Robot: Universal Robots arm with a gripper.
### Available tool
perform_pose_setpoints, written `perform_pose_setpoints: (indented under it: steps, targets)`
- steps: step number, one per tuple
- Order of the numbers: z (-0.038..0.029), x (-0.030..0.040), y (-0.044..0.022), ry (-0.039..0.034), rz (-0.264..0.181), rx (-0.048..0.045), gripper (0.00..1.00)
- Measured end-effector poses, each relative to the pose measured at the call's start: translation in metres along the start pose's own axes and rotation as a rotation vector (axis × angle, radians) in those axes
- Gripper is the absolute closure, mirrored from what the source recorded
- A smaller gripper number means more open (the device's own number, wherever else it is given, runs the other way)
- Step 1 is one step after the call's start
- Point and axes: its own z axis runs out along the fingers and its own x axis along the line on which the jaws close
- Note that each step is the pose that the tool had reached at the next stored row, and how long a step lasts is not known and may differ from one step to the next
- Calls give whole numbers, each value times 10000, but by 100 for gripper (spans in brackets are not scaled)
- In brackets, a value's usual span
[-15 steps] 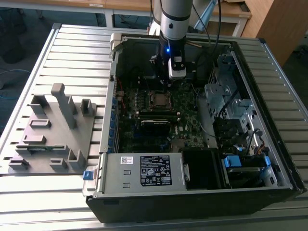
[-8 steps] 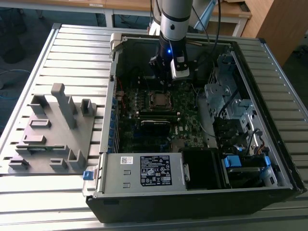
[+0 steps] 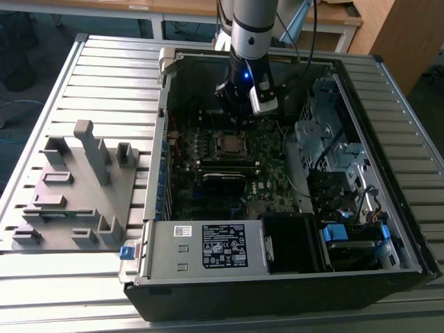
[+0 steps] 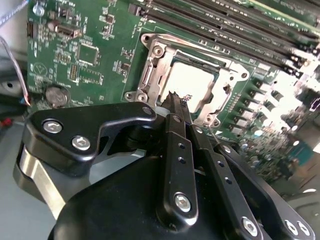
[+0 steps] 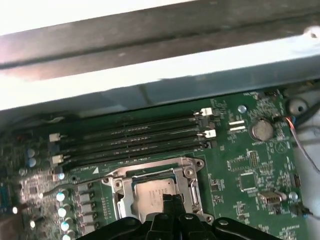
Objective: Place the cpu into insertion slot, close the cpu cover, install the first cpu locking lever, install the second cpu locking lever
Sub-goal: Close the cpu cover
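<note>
Pincer (image 4: 178, 98) closed tight (nothing held), tips above cpu (image 4: 192, 80), cpu cover (image 4: 156, 75) down.

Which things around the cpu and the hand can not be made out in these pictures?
Second wrist view: the hand covers one side of the cpu cover, so that side cannot be checked.
First wrist view: the hand hides part of the cpu and of the cpu cover.
Exterior view: the cpu cover is too small to tell if it lies flat.
Whether the hand touches the cpu cover cannot be told.
</note>
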Motion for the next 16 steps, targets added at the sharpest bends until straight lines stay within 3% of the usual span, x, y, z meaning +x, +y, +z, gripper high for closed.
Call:
perform_pose_setpoints:
  steps: [10,16]
  targets:
    - [26,0,-1,45,-1714,-4,90]
    - [35,10,-2,17,-1845,-3,90]
